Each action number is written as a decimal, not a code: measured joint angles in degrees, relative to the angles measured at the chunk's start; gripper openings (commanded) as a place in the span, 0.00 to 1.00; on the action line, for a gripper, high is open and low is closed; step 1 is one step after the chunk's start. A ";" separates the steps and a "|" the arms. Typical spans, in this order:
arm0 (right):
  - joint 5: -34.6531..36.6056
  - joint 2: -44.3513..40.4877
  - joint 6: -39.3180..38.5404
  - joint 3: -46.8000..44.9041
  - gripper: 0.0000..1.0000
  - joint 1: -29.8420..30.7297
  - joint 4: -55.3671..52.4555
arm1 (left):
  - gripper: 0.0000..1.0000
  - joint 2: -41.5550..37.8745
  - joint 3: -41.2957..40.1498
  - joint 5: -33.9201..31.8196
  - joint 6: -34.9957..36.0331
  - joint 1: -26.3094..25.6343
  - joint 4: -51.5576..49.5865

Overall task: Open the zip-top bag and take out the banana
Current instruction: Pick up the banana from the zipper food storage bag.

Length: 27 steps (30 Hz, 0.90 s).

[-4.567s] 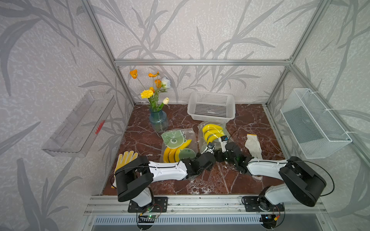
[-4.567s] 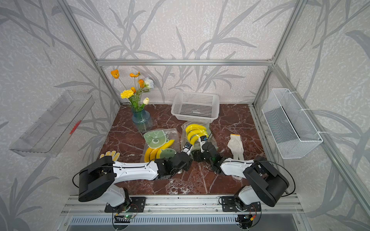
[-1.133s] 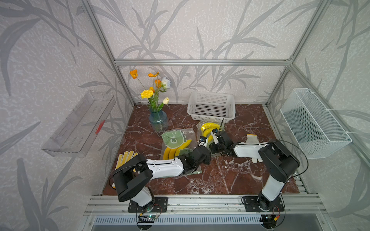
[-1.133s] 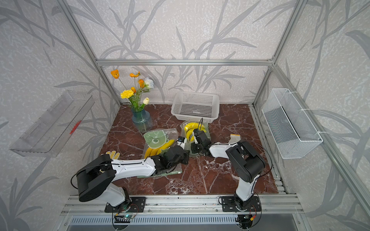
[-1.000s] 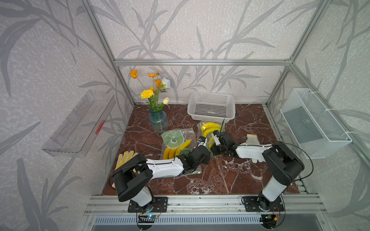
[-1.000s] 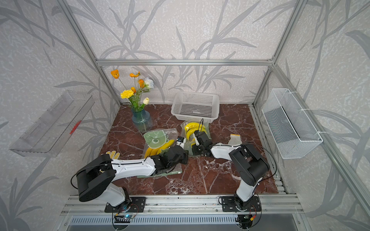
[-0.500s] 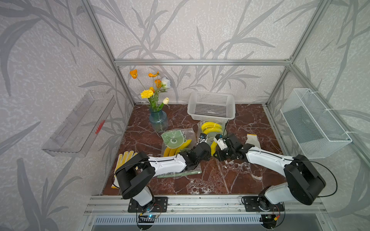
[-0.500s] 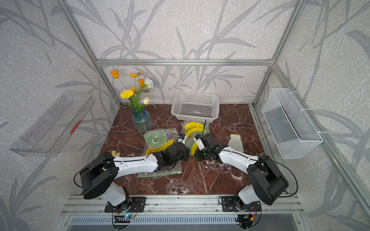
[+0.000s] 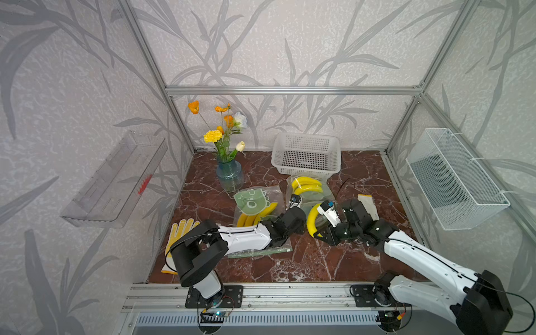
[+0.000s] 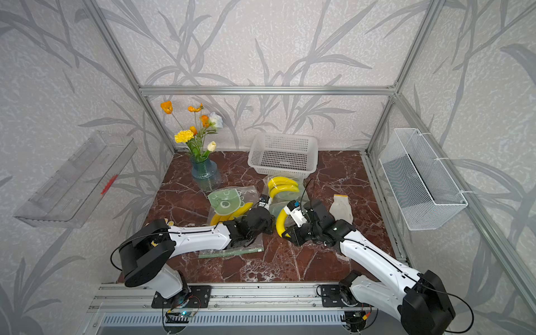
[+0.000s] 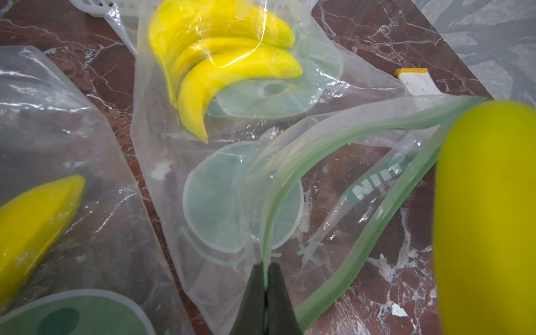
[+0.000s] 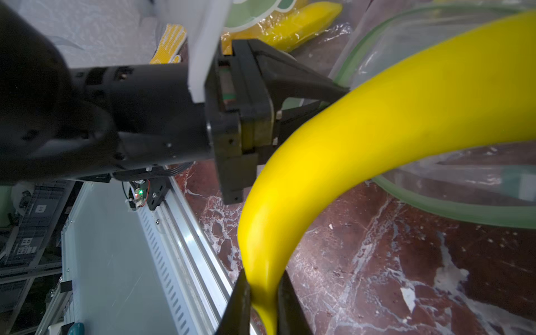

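Observation:
The clear zip-top bag [image 11: 319,179] with a green zip strip lies open-mouthed on the marble floor, seen too in a top view [image 9: 310,200]. My left gripper [image 11: 265,269] is shut on the bag's green zip edge. A single curved yellow banana [image 12: 377,121] hangs beside the bag mouth in both top views [image 9: 311,220] [image 10: 280,222]. My right gripper [image 12: 262,287] is shut on its thin lower end. The banana's far end reaches over the green rim. A bunch of bananas [image 11: 220,58] stays inside the bag.
A second clear bag with bananas and a green print [image 9: 255,203] lies left of the first. Behind stand a white plastic basket [image 9: 306,156] and a blue vase of flowers [image 9: 229,174]. A white glove [image 9: 368,203] lies right, a yellow glove [image 9: 179,232] front left.
My right gripper has drawn the single banana out from the bag mouth toward the front of the table. The left gripper has kept its hold on the zip edge.

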 measured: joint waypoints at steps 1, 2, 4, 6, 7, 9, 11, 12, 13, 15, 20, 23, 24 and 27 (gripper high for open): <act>-0.31 -1.07 -0.15 -0.13 0.13 0.00 -0.79 | 0.00 0.00 0.00 0.02 0.00 0.00 0.04; -0.48 -2.29 -0.22 -0.26 0.14 -0.02 -1.62 | 0.00 0.00 0.00 0.15 0.02 0.00 0.04; -0.81 -4.98 -0.28 -0.46 0.15 -0.39 -2.84 | 0.00 0.00 0.02 0.39 0.20 0.00 0.04; -1.22 -7.78 -0.37 -0.46 0.15 -1.16 -3.41 | 0.00 0.00 0.09 0.81 0.37 0.00 0.04; -1.33 -9.18 -0.44 -0.35 0.15 -1.70 -3.61 | 0.00 0.02 0.15 1.16 0.39 0.00 0.07; -1.27 -10.95 -0.57 0.33 0.15 -3.15 -4.26 | 0.00 0.17 0.35 1.84 0.42 0.00 0.13; -1.31 -11.41 -0.70 1.97 0.15 -5.49 -4.57 | 0.00 0.68 0.70 2.60 0.44 0.00 0.33; -1.36 -11.13 -0.79 2.84 0.15 -6.60 -4.48 | 0.00 0.90 0.87 3.02 0.46 0.00 0.42; -1.44 -10.49 -0.87 3.96 0.15 -7.96 -4.20 | 0.00 1.03 0.98 3.45 0.61 0.00 0.50; -1.62 -8.15 -1.25 6.27 0.14 -10.16 -3.52 | 0.00 1.07 0.98 4.24 0.87 0.00 0.55; -1.86 1.88 -3.91 13.90 0.15 -13.35 -1.27 | 0.00 1.07 0.98 6.14 1.68 0.00 0.87; -1.73 7.43 -5.07 18.10 0.14 -14.64 0.63 | 0.00 1.07 0.98 7.45 2.34 0.00 0.90; -1.64 9.14 -5.29 19.45 0.15 -15.13 1.27 | 0.00 1.07 0.98 7.80 2.47 0.00 0.92; -0.72 14.82 -6.16 24.22 0.15 -16.15 2.75 | 0.00 1.07 0.98 8.90 3.02 0.00 0.92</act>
